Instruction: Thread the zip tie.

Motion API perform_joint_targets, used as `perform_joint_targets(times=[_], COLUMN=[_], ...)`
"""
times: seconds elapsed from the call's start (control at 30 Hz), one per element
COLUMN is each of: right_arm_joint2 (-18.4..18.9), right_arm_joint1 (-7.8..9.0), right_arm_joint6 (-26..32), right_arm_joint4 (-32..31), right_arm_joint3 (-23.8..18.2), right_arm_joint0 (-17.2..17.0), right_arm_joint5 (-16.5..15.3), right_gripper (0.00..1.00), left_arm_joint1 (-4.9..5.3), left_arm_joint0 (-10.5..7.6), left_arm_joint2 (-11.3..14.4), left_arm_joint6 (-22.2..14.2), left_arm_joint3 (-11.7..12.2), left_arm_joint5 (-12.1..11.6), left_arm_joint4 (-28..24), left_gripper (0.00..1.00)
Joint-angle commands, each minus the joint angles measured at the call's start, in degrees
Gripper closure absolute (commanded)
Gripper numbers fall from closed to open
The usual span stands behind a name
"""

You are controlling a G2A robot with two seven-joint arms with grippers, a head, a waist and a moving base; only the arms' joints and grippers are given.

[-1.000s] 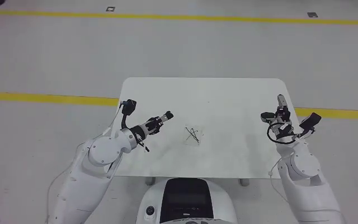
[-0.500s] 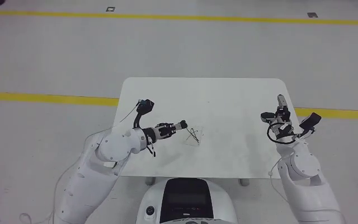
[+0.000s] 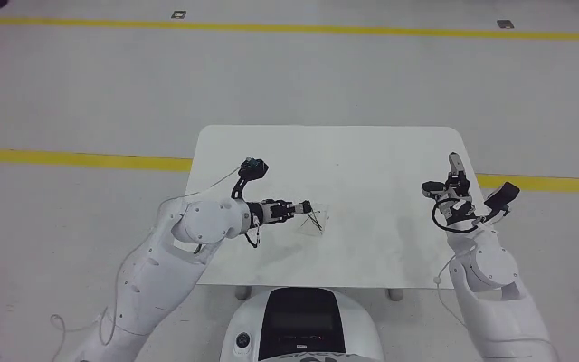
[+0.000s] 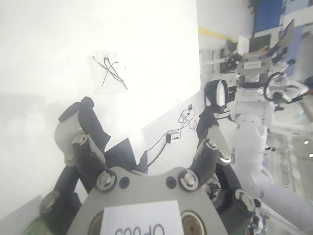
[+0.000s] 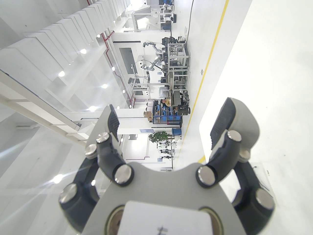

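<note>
One left tool [image 3: 308, 207], stretched forward, spread wide, just beside zip ties [image 3: 314, 218]

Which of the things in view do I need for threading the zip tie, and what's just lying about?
For the job:
- zip ties, a small crossed bunch mid-table
- left tool, open, close beside them
- right tool, open, near the table's right edge

Just there:
- clear plastic under the ties
- table
- cables on the floor

A white rectangular table [image 3: 380, 163] with rounded corners stands on a pale grey floor [image 3: 271, 86] crossed by two yellow painted lines [image 3: 90, 160].
</note>
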Motion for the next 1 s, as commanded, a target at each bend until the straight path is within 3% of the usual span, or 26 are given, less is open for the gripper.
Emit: perform_joint_targets(times=[0.0, 0.13, 0.47, 0.53, 0.67, 0.8, 0.9, 0.97], right_arm_joint2=[0.00, 0.00, 0.00, 0.00, 0.00, 0.00, 0.00, 0.00], right_arm_joint1=[0.00, 0.00, 0.00, 0.00, 0.00, 0.00, 0.00, 0.00], right_arm_joint6=[0.00, 0.00, 0.00, 0.00, 0.00, 0.00, 0.00, 0.00], right_arm_joint4=[0.00, 0.00, 0.00, 0.00, 0.00, 0.00, 0.00, 0.00], right_arm_joint3=[0.00, 0.00, 0.00, 0.00, 0.00, 0.00, 0.00, 0.00], right_arm_joint0=[0.00, 0.00, 0.00, 0.00, 0.00, 0.00, 0.00, 0.00], right_arm_joint5=[0.00, 0.00, 0.00, 0.00, 0.00, 0.00, 0.00, 0.00], right_gripper=[0.00, 0.00, 0.00, 0.00, 0.00, 0.00, 0.00, 0.00], left_arm_joint1=[-0.43, -2.33, -2.33, -2.41, -3.94, -6.81, -8.93, -9.36], left_arm_joint0=[-3.36, -10.53, -10.53, -11.60, -17.58, -23.07, -25.19, -25.67], left_arm_joint2=[1.92, 7.56, 7.56, 9.38, 13.19, 17.20, 19.11, 19.65], left_arm_joint6=[-2.87, -8.22, -8.22, -9.47, -14.91, -17.80, -18.62, -19.04], left_arm_joint3=[2.22, 6.68, 6.68, 6.77, 11.74, 19.03, 23.73, 24.66], left_arm_joint5=[0.01, 0.01, 0.01, 0.01, 0.01, 0.01, 0.01, 0.01], left_arm_joint4=[0.51, 0.87, 0.87, 3.75, 6.54, 5.67, 3.71, 3.78], left_gripper=[0.00, 0.00, 0.00, 0.00, 0.00, 0.00, 0.00, 0.00])
